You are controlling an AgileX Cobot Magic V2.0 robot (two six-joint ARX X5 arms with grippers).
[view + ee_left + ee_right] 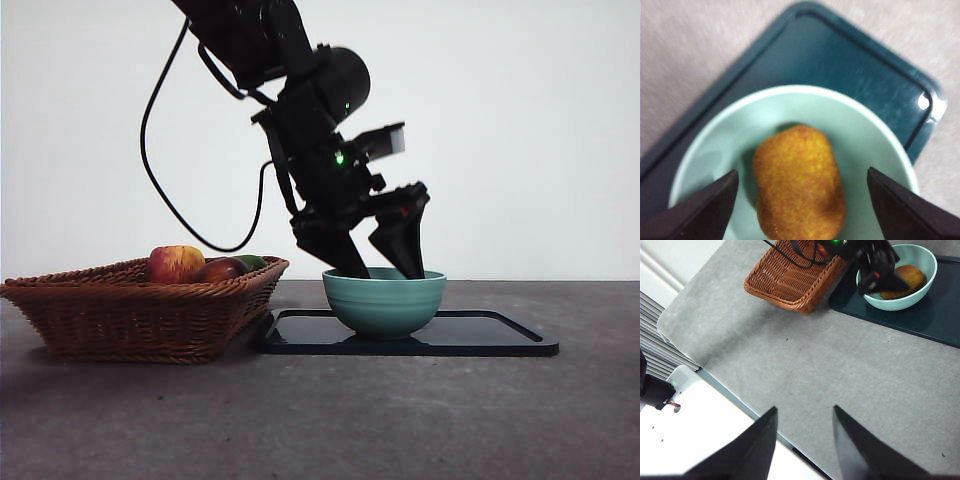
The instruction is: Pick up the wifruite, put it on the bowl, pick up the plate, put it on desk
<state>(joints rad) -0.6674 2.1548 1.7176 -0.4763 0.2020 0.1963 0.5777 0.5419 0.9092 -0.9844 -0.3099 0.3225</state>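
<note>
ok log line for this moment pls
left gripper: open, over bowl | wifruite: in bowl, released | bowl: on plate | right gripper: part open, waiting

**Desk surface and what sat on it**

Flat dark grey-brown matte desk (400, 420) carried two items directly: a brown woven wicker basket (140, 310) and, just beside it, a dark teal flat rectangular plate (500, 335) with a raised rim. Near edges looked close, contact unclear.
</note>
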